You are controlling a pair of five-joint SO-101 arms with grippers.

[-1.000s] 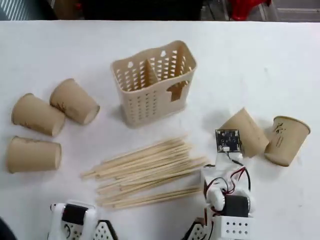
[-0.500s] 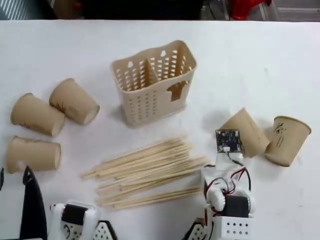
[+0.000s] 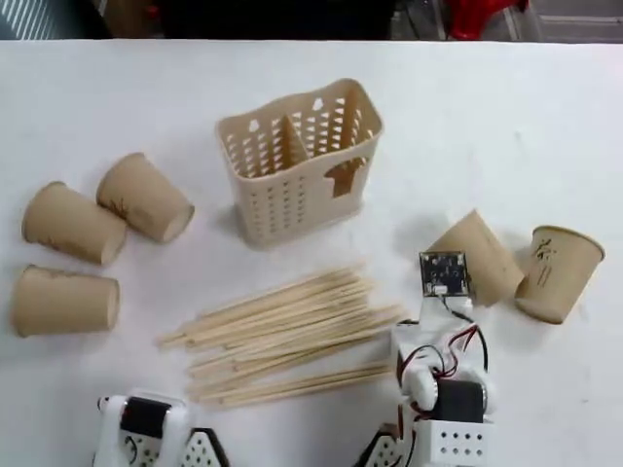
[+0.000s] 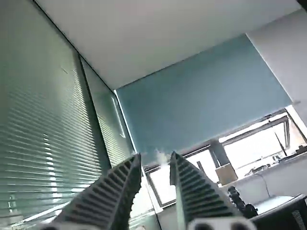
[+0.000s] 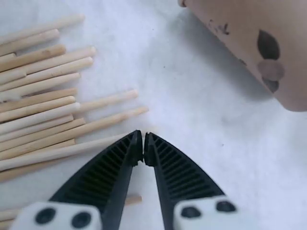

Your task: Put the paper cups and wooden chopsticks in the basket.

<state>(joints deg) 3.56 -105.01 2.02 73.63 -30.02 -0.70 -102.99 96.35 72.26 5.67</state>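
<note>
High view records no progress on the task: the basket (image 3: 297, 161) stands upright near the middle of the table (image 3: 506, 117), and we see neither cup nor stick in either of its two compartments. Three paper cups (image 3: 73, 226) lie on their sides well to one side of it, and two more (image 3: 557, 274) lie on the other side. The wooden chopsticks (image 3: 282, 331) lie in a loose bundle just in front of the basket. We find the right gripper (image 5: 143, 143) low over the table between the chopstick ends and the nearer cup, jaws clenched tip to tip on nothing. The left gripper (image 4: 154, 163) points up at the ceiling, jaws slightly parted and empty. We judge the work not yet begun — all five cups and the whole bundle are left to load.
</note>
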